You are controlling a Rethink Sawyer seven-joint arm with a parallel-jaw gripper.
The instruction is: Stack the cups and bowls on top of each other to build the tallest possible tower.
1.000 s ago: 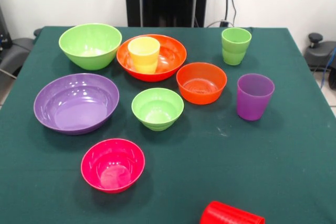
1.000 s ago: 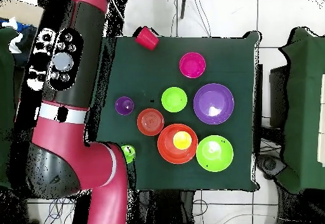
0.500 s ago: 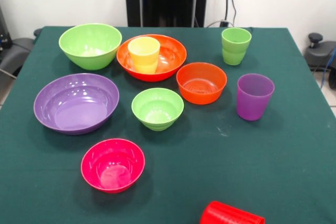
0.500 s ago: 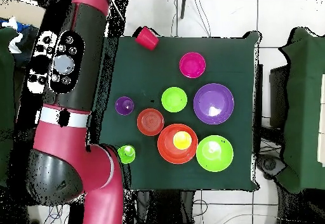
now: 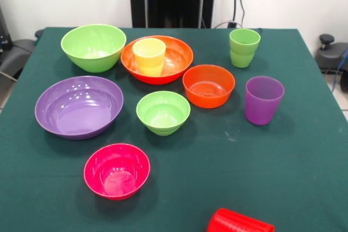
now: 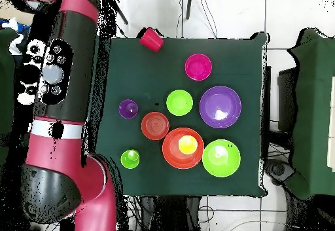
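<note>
swinging clear of the table: against the overhead pictures from a second and half a second ago, the arm point(image 6: 62, 110) now lies mostly off the table's edge, and the light green cup point(image 6: 130, 158), earlier partly hidden under it, shows in full near the table corner. nothing on the table point(image 5: 283, 172) has shifted. the gripper is in neither view, so its fingers cannot be judged. layout: yellow cup point(image 5: 149, 56) upright inside the large orange bowl point(image 5: 176, 58), the only nesting so far; large lime bowl point(image 5: 93, 46) just beside it; large purple bowl point(image 5: 79, 106) toward one side edge; small lime bowl point(image 5: 163, 112) and small orange bowl point(image 5: 209, 85) mid-table; pink bowl point(image 5: 117, 170) apart from them; purple cup point(image 5: 263, 100) upright near the opposite side edge; red cup point(image 5: 239, 221) on its side at the table's edge. judgement: tower barely begun, all pieces reachable, no pick under way.
</note>
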